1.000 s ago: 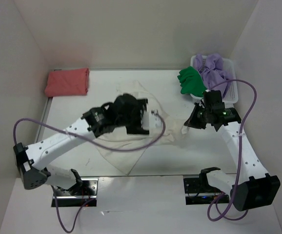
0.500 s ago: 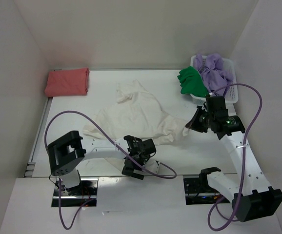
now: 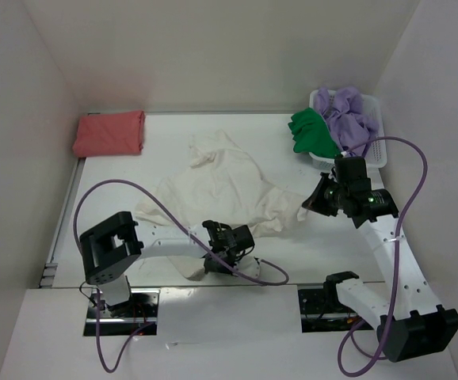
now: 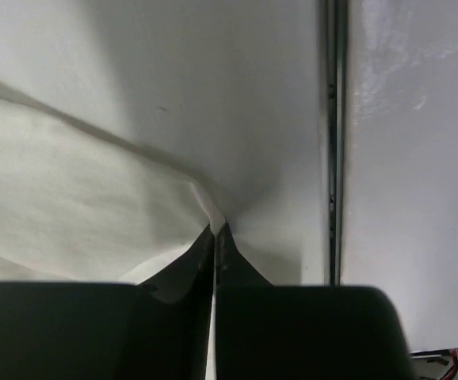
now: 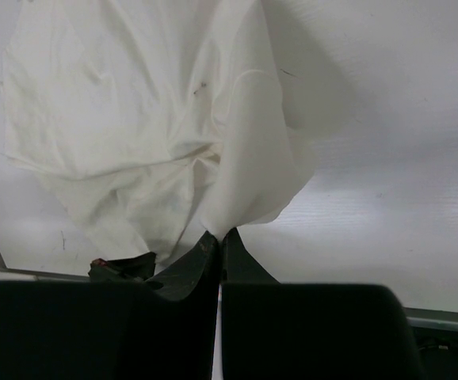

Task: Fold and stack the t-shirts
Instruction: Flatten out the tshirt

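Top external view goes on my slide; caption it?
Left gripper and right gripper pinch the cream-white t-shirt; salmon-red t-shirt lies folded.

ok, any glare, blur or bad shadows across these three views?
Top external: even soft light, sharp, though the cream shirt barely stands out from the white table. Left wrist: sheen on the panel at right; the left gripper is dark and soft. Right wrist: shirt folds crisp, a shadow beside them; the right gripper is a black blur.
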